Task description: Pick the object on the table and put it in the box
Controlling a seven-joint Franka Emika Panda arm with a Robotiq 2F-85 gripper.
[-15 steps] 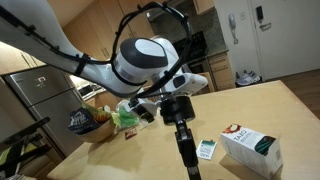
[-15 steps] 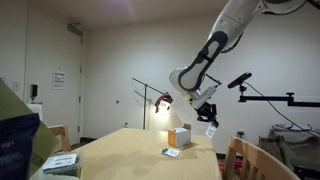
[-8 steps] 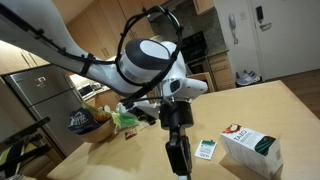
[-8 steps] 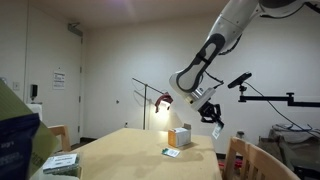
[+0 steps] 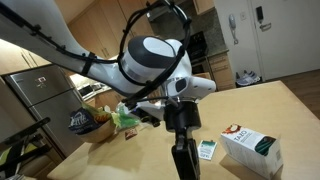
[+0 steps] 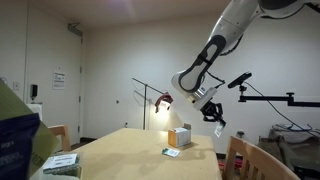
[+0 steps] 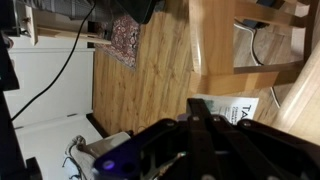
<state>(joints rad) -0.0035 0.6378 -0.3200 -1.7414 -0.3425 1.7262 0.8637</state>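
- Teal-green packet (image 5: 207, 150) is lying flat on the tabletop (image 5: 262, 105), lower right of centre in an exterior view, just beside the white box (image 5: 250, 148).
- Your jaws are hanging closed at lower centre, left of that packet.
- White printed packet (image 7: 235, 108) is showing at their tips in the wrist view; it is gripped.

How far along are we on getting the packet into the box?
A packet is picked up: another, small and green, lies on the table beside the box, not in it. In hand: the gripper hangs shut above the table; it grips a white packet. Left: getting the packet into the box.
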